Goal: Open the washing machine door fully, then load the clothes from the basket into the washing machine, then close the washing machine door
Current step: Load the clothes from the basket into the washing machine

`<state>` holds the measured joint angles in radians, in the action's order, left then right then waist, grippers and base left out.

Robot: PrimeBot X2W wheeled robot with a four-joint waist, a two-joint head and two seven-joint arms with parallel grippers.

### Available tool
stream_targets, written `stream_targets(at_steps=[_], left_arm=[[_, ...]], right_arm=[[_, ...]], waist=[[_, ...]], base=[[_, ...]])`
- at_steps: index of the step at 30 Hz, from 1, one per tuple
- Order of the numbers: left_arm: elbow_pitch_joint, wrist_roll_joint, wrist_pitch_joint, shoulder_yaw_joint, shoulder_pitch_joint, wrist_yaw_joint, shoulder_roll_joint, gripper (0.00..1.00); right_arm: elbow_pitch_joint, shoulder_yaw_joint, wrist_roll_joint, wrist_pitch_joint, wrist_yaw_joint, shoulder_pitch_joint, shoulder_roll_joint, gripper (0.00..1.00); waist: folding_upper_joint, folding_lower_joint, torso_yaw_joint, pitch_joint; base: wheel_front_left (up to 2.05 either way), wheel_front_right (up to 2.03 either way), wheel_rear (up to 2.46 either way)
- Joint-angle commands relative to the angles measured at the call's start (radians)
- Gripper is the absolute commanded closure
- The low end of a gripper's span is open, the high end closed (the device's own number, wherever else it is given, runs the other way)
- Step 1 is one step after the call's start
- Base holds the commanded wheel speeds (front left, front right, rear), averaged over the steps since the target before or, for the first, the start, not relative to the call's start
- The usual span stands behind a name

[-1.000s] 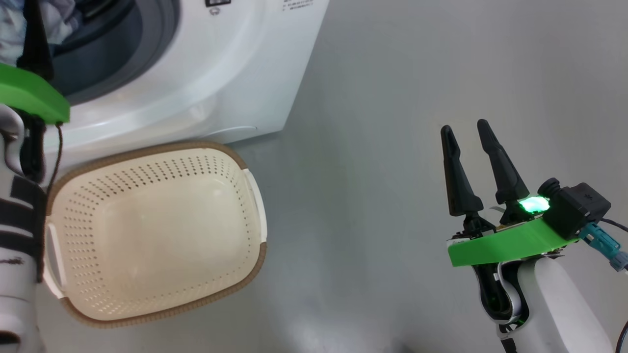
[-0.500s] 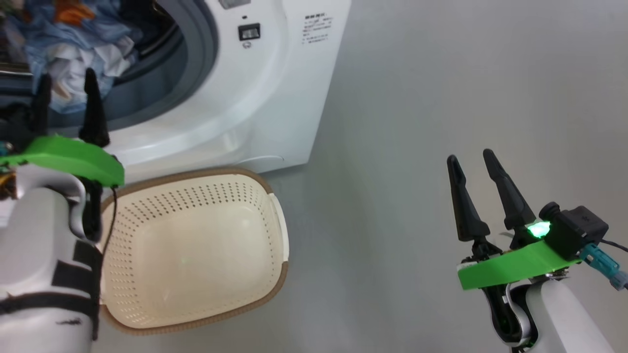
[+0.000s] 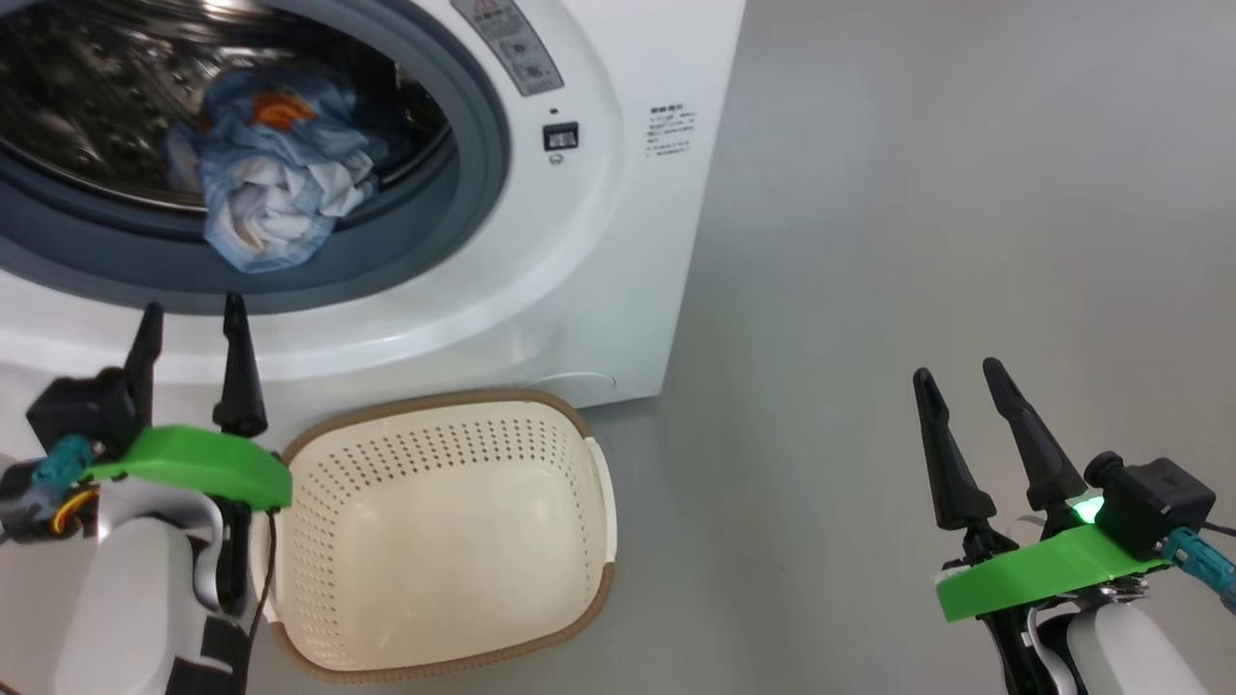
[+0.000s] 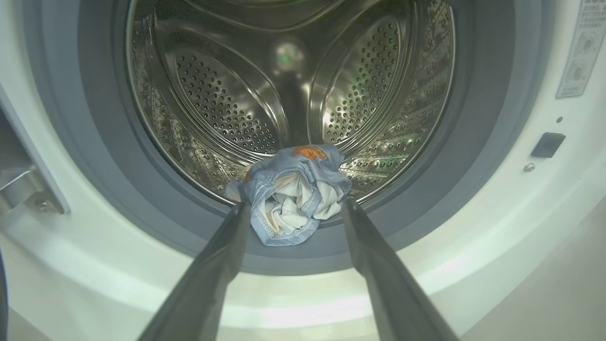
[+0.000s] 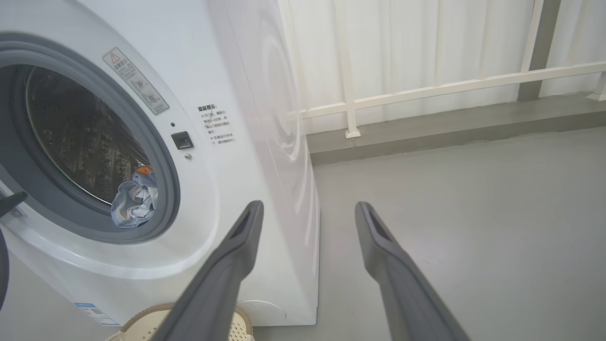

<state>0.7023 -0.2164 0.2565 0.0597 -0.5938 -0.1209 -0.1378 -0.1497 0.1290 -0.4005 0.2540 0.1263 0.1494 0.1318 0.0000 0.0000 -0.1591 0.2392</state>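
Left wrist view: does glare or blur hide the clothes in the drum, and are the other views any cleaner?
Left wrist view: clothes sharp, steel drum speckled with glints, left tool soft near the lens, wide-angle bowing. Head view: mostly crisp; the lamp beside the right tool blooms green. Right wrist view: rippled reflections on the washing machine side, right tool soft.

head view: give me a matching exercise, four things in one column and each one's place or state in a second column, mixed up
1 basket
2 clothes
3 left gripper
4 right gripper

A open, above bare floor
B draped over the drum's front lip
C empty
D open, pointing at the drum

Pairs: 1-C, 2-B, 3-D, 4-A
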Motion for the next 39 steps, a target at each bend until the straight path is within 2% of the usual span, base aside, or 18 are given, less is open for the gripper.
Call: stream_targets(at_steps=[1, 18, 29, 39], left_arm=[[-0.042, 0.015, 0.005, 0.037, 0.02, 0.004, -0.026, 0.0], [-0.214, 0.077, 0.005, 0.113, 0.248, 0.0, 0.047, 0.0], [-0.328, 0.094, 0.005, 0.155, 0.383, -0.003, 0.066, 0.0], [-0.382, 0.094, 0.005, 0.156, 0.435, -0.006, 0.072, 0.0]], right_arm=[[0.021, 0.018, 0.009, 0.008, 0.004, -0.011, 0.015, 0.0], [0.025, -0.01, 0.008, 0.008, 0.004, -0.088, 0.038, 0.0], [0.028, -0.027, 0.009, 0.008, 0.004, -0.119, 0.044, 0.0], [0.029, -0.033, 0.01, 0.008, 0.004, -0.131, 0.046, 0.0]], waist=[[0.0, 0.0, 0.03, -0.038], [0.0, 0.0, 0.077, -0.113], [0.0, 0.0, 0.093, -0.141], [0.0, 0.0, 0.095, -0.149]], base=[[0.0, 0.0, 0.0], [0.0, 0.0, 0.0], [0.0, 0.0, 0.0], [0.0, 0.0, 0.0]])
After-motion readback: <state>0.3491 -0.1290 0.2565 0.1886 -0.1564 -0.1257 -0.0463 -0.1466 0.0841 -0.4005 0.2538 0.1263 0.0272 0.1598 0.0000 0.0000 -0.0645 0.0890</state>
